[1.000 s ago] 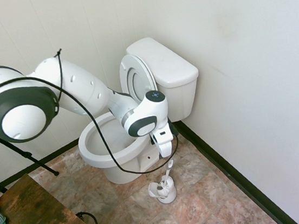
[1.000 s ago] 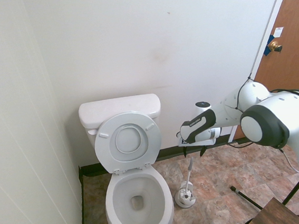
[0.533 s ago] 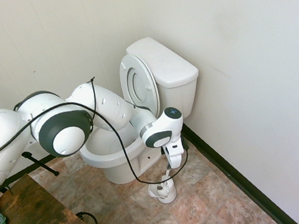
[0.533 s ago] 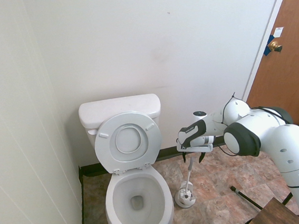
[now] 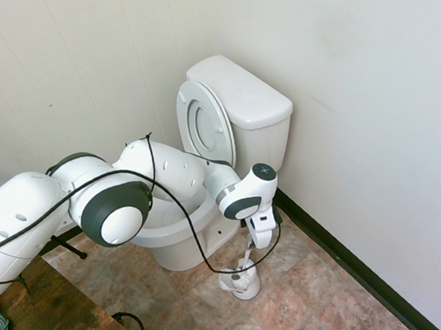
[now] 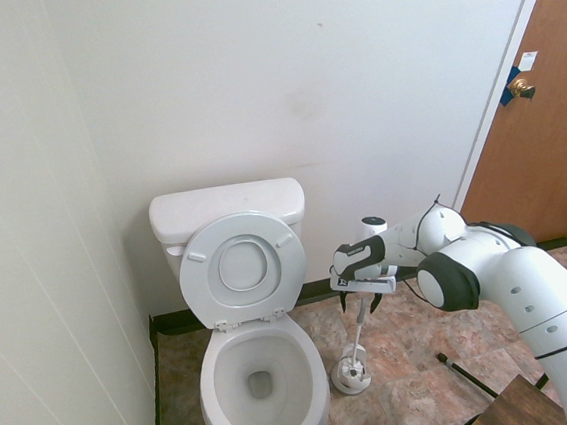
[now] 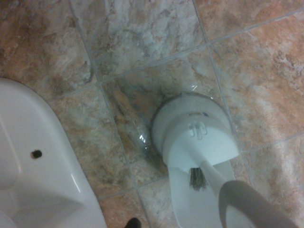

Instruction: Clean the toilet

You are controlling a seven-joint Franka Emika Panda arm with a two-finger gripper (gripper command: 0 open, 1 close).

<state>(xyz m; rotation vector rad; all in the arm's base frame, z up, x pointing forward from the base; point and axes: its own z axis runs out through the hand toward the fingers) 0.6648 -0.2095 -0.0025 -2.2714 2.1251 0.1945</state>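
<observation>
Open fingers poised at the brush handle beside the toilet

The fingers (image 6: pixel 361 300) are spread wide in the second exterior view, one on each side of the upper end of the handle (image 6: pixel 360 313) — nothing is gripped, as far as can be seen. They point down, probably so that closing them would catch the handle near its top and leave the brush free to lift out.

The brush (image 7: pixel 197 179) sits in its holder (image 6: pixel 350 375) on the floor (image 6: pixel 417 350), just beside the toilet (image 6: pixel 264 388). The handle rises at a slant, which seems to offer the arm (image 6: pixel 533 294) an easy end to reach. Keeping the holder near the bowl (image 6: pixel 263 380) presumably makes for a short carry.

The toilet stands against the wall (image 6: pixel 303 100), its lid and seat (image 6: pixel 244 267) raised against the tank (image 6: pixel 227 206), so the bowl lies open for scrubbing. Fetching the brush looks like the step in hand; a crooked grip could drag the holder along.
</observation>
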